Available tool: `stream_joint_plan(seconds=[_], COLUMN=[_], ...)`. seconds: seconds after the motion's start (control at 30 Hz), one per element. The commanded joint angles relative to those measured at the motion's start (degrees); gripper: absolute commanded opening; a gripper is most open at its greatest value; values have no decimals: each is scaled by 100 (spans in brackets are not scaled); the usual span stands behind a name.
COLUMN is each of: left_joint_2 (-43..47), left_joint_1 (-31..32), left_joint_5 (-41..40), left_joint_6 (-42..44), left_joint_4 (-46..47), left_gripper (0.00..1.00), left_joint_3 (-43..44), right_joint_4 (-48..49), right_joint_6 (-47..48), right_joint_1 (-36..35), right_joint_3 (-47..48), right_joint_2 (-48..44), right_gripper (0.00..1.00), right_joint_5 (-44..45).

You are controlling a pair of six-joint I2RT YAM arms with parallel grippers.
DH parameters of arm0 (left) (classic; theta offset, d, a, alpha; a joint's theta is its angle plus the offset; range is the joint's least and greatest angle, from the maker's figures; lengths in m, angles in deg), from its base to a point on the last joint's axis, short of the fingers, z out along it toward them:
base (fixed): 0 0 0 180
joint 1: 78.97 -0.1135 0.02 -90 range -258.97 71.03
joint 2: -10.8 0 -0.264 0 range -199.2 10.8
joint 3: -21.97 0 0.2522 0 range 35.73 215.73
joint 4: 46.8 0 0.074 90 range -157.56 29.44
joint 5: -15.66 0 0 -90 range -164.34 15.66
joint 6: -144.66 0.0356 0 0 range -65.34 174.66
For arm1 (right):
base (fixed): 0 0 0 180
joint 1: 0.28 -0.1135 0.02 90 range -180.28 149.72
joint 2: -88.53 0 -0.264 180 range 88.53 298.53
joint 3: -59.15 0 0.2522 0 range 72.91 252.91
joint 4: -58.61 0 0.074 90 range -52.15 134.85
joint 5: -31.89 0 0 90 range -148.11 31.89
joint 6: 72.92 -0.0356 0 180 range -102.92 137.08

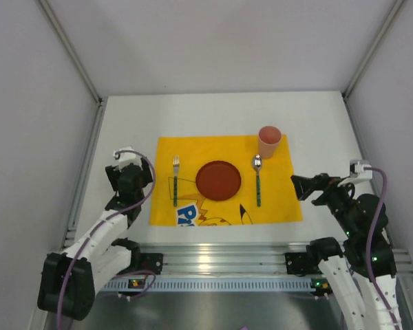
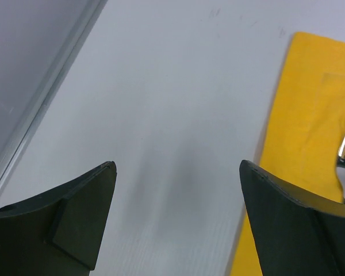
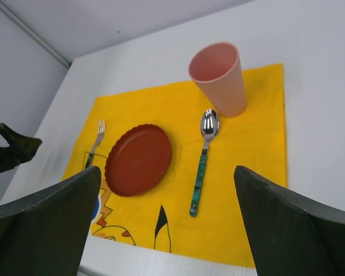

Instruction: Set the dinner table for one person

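Left arm: up from its base at the near left corner, elbow bent, forearm running away along the left side of the dinner table (image 1: pixel 213 113). The wrist sits just off the left edge of the yellow cloth (image 1: pixel 282 206).
Left claw (image 2: pixel 178 167): released! Both dark fingers (image 2: pixel 75 218) stand wide apart over bare white table with nothing between them. The silver rail (image 2: pixel 43 109) runs to their left, and the fork's tines peek in at the right.
Right arm: folded up tight at the near right corner, with the forearm swung left. The wrist is high and aimed across at the cloth's right edge.
Right claw (image 3: pixel 168 168): released too. The fingers are spread wide and empty, framing the whole place setting from the side.
Dinner table: white, filling the middle of the overhead view just beyond both arm bases, between the grey walls. The cloth lies towards its near edge.
Setting: the red plate (image 1: pixel 218 180) is at the middle of the cloth. The fork (image 1: pixel 175 180) lies just to its left and the spoon (image 1: pixel 257 180) just to its right, both lengthwise with heads at the far end. The pink cup (image 1: pixel 269 141) stands upright at the far right corner, just beyond the spoon's bowl.
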Motion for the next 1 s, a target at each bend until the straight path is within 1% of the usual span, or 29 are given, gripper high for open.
stream_joint_plan(seconds=[0.0,0.03,0.1,0.13,0.17,0.23,0.27,0.3,0.37,0.4,0.47,0.5,0.53,0.6,0.63,0.67,0.8,0.87,0.97], left_joint_2=[-13,-423,-943,-1424,-1655,-2217,-2359,-2413,-2729,-2834,-3326,-3563,-3835,-3619,-3626,-3679,-3635,-3635,-3644], left_joint_1=[-678,-801,-1039,-1118,-1206,-1373,-1513,-1567,-1725,-1725,-1725,-1717,-1717,-1708,-1708,-1708,-1708,-1708,-1708], left_joint_5=[913,1271,1301,1466,1433,1677,1940,2038,2433,2530,2566,3045,3198,3225,3217,3217,3208,3217,3217], left_joint_6=[111,258,321,539,593,533,576,333,260,225,216,547,680,568,594,629,612,612,612], left_joint_4=[2565,3055,3400,3785,4085,4552,4841,4792,5298,5344,5511,6199,6424,5569,5817,5950,5837,5854,5872], left_gripper=[93,93,92,91,90,90,89,89,89,88,89,89,88,89,89,98,98,98,99], left_joint_3=[-591,-740,-742,-759,-786,-917,-866,-769,-733,-681,-610,-628,-671,-549,-583,-610,-593,-601,-601], right_joint_4=[505,417,215,161,109,-58,-102,-190,-243,-244,-217,-174,-138,-42,-7,98,423,486,574], right_joint_6=[456,492,519,492,466,448,440,422,369,360,360,369,387,431,422,422,334,273,387], right_joint_1=[20,20,20,20,20,20,20,20,20,29,11,20,20,11,20,20,20,20,20], right_joint_3=[186,248,309,379,406,520,547,573,626,626,617,609,617,644,644,635,556,582,643], right_joint_2=[-189,-198,-163,-146,-93,-14,108,170,328,355,434,461,504,645,698,803,1067,1259,1541], right_gripper=[100,100,100,100,100,100,100,100,100,100,100,100,100,100,100,100,100,100,100], right_joint_5=[90,81,-7,-103,-139,-313,-384,-437,-595,-648,-710,-710,-719,-789,-807,-842,-825,-572,-491])
